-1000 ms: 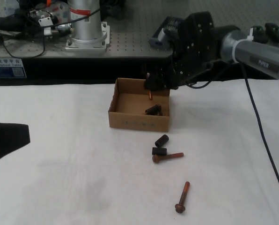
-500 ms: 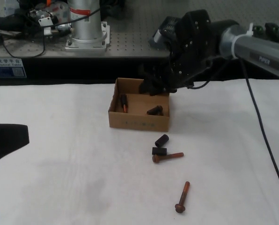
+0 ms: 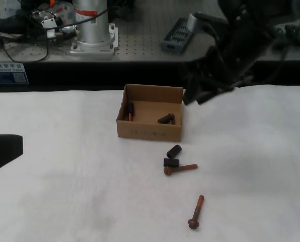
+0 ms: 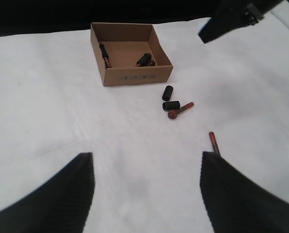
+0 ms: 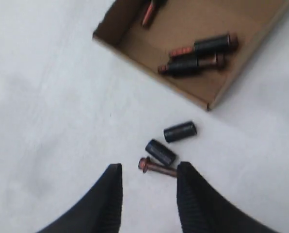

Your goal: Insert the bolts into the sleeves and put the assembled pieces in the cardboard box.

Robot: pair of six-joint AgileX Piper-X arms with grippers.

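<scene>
My right pincer hangs open and empty, far and right of the cardboard box, nearer, I judge, than my left arm to the bolt lying left-to-right beside two sleeves just near of the box.

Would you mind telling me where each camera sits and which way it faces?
High view: behind the arms, looking forward and down at the box; the right arm shows.
Left wrist view: on the left arm, facing the box; open left claw in front.
Right wrist view: above two loose sleeves, looking down; open right claw.
All three share the box.
</scene>
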